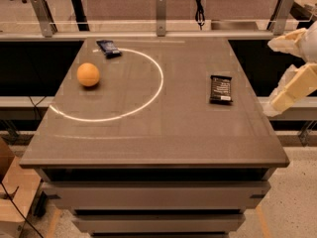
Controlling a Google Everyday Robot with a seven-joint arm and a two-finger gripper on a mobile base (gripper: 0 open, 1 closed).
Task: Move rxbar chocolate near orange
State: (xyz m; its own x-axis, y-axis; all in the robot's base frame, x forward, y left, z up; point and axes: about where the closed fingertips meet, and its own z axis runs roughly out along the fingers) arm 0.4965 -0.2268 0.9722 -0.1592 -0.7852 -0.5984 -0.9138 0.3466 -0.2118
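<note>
Pincer (290,86) hangs off the right side of the worktop (163,138), out past the edge, holding nothing and touching nothing that I can see. It stands wide open.

Now the rxbar chocolate (220,89). It lies flat on the right half of the worktop, long side running away from us and pale strip at the near end. It's close to the right edge, and of everything up there it's nearest the pincer. The orange (88,75) sits well apart on the far left, within the sweep of a bright white arc (159,78) on the surface. Beyond it, by the back edge, lies a dark blue wrapped bar (108,47), at the arc's far end.

So where's the danger? The bar is thin and flat, so a descent that stops short would likely close on air. One that comes in off-centre could just skid it, and with that right edge so near, a sideways nudge might send it off the worktop. Then comes the long carry across, where a weak pinch on a slick wrapper could drop it midway. At the far end, the orange is round and free to roll. Set the bar down against it and it may wander off. That blue bar is the lookalike to steer clear of, too.
</note>
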